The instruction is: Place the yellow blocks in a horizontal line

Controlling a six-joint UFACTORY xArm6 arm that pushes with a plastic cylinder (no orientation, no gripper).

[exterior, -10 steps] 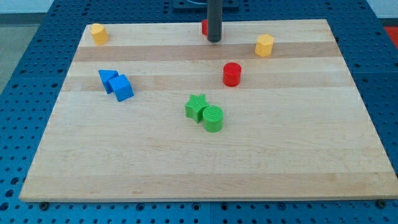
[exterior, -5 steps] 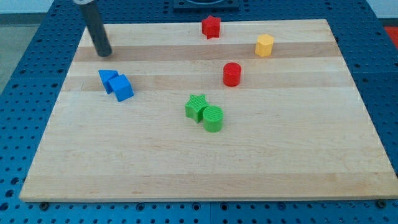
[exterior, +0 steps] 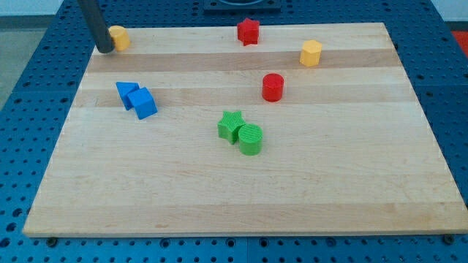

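One yellow block (exterior: 119, 36) sits at the board's top left corner. A second yellow block, hexagonal (exterior: 311, 53), sits at the top right, a little lower in the view. My tip (exterior: 105, 50) rests at the board's left edge, just left of and touching or nearly touching the top-left yellow block. The dark rod rises up and to the left out of the view.
A red star (exterior: 248, 31) sits at the top centre. A red cylinder (exterior: 273, 87) lies below the hexagonal yellow block. A blue triangle (exterior: 126, 93) and blue cube (exterior: 143, 103) touch at the left. A green star (exterior: 232, 125) and green cylinder (exterior: 250, 139) touch at centre.
My tip swept from the top centre near the red star to the far left, passed in front of the top-left yellow block, and now sits at its left side. That block has shifted slightly to the right and back; no other block has visibly moved.
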